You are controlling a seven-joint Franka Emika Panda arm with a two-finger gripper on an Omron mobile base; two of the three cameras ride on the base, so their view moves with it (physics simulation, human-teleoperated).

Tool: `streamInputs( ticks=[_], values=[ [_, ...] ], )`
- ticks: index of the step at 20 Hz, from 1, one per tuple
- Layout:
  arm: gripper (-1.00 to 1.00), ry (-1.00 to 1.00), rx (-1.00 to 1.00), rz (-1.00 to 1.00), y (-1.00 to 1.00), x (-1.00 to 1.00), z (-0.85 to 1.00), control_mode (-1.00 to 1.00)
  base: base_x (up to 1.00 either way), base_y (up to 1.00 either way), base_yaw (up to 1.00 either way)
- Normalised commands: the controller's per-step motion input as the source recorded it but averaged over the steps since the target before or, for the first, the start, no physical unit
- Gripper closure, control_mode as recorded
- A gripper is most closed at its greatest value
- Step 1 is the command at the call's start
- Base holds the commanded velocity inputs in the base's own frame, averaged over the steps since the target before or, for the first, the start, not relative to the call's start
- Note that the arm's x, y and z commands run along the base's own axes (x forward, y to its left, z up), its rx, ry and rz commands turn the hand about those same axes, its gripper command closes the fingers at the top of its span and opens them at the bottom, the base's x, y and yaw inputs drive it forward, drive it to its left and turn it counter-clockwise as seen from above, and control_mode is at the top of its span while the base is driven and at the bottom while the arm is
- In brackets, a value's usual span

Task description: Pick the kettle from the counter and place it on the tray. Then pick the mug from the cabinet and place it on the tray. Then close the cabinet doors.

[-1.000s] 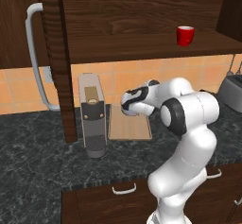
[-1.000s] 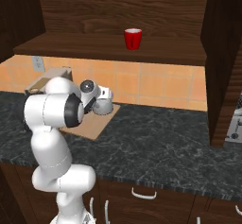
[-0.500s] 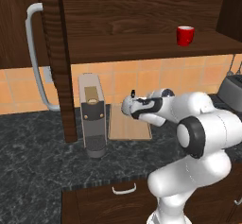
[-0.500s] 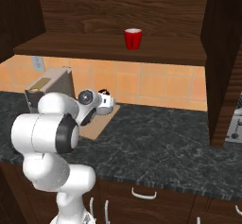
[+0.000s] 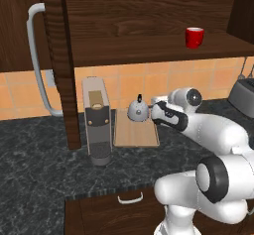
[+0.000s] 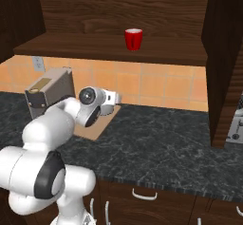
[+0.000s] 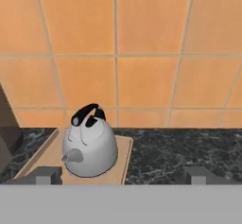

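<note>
The silver-grey kettle (image 5: 138, 109) (image 7: 90, 148) stands upright at the back of the light-wood tray (image 5: 136, 134) (image 6: 94, 131) (image 7: 124, 158) on the dark counter (image 5: 39, 154). My gripper (image 5: 156, 105) (image 6: 116, 98) (image 7: 123, 176) hovers just right of the kettle, level with it, open with nothing between its fingertips (image 7: 47, 175). In the hand view the kettle lies ahead and to the left. The red mug (image 5: 194, 37) (image 6: 134, 39) sits on the shelf of the cabinet (image 5: 149, 45). The left cabinet door (image 5: 55, 55) with its grey bar handle (image 5: 35, 55) stands open, as does the right door (image 6: 227, 62).
A tall grey-beige coffee machine (image 5: 96, 120) (image 6: 46, 92) stands left of the tray, touching its edge. A toaster (image 5: 243, 92) (image 6: 236, 126) sits at the far right of the counter. An orange tiled wall runs behind, and drawers (image 5: 130, 198) sit under the counter's front.
My hand has drawn back to the right off the tray. The kettle now stands uncovered on the tray. The jaws stay open.
</note>
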Motion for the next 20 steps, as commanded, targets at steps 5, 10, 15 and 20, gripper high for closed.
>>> streamInputs(
  ticks=[5, 10, 15, 20],
  values=[
    [-1.0, 0.18, 0.0, -0.01, -0.37, -0.33, 0.95, -1.0, 0.0, 0.0, 0.0],
    [-1.0, 0.18, 0.0, -0.03, -0.38, -0.3, 0.87, -1.0, 0.0, 0.0, 0.0],
    [-1.0, -0.03, 0.0, 0.0, -0.43, -0.37, 0.76, -1.0, 0.0, 0.0, 0.0],
    [-1.0, -0.2, 0.0, 0.0, -0.43, -0.41, 0.6, -1.0, 0.0, 0.0, 0.0]
  ],
)
